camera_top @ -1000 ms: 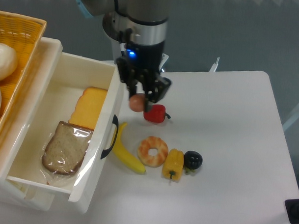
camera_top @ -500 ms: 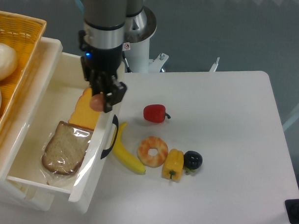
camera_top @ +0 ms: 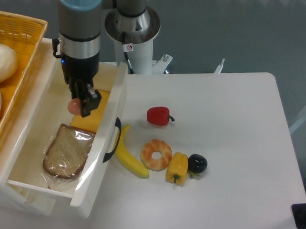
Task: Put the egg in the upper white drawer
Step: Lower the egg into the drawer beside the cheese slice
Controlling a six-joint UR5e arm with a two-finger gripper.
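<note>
My gripper [camera_top: 79,104] is shut on the egg [camera_top: 74,105], a small salmon-pink oval. It holds the egg above the inside of the upper white drawer [camera_top: 45,103], over the far middle of it. The drawer is pulled open, with a dark curved handle [camera_top: 112,141] on its front panel. In the drawer lie a wrapped slice of brown bread [camera_top: 68,150] and an orange-yellow cheese slice [camera_top: 94,115], partly hidden by the gripper.
A yellow wicker basket [camera_top: 24,44] with a large white ball [camera_top: 4,61] stands at the far left. On the table right of the drawer lie a banana [camera_top: 128,155], a red pepper [camera_top: 158,115], a doughnut [camera_top: 156,154], a yellow pepper [camera_top: 177,167] and a dark fruit [camera_top: 197,163].
The gripper has carried the egg leftwards from beside the red pepper, over the drawer's front panel, to above the drawer's inside. The other objects have not moved.
</note>
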